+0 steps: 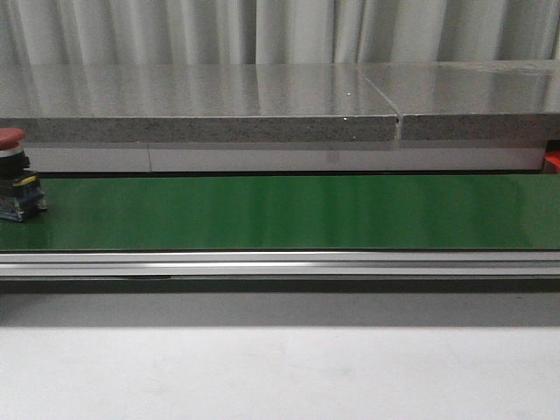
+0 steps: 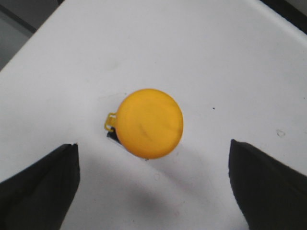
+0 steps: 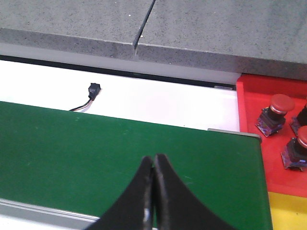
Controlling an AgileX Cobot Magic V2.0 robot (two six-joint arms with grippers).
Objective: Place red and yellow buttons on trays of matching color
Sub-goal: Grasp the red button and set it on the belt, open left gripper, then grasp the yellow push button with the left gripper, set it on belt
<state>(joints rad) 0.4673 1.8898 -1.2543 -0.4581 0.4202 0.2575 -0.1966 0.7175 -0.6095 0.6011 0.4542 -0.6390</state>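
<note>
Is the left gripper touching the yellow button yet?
Apart. The left wrist view shows white surface between the yellow button and both open fingers of the left gripper.

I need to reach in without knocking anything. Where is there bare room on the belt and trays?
The green belt is bare from the red button at its left end to its right end. The red tray is crowded: red-capped buttons fill its visible part. The yellow tray corner shows bare.

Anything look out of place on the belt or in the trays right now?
Mostly fine. One oddity: the yellow button sits on a bare white surface between the left gripper's open jaws, not on a tray. Red buttons stand upright in the red tray.
</note>
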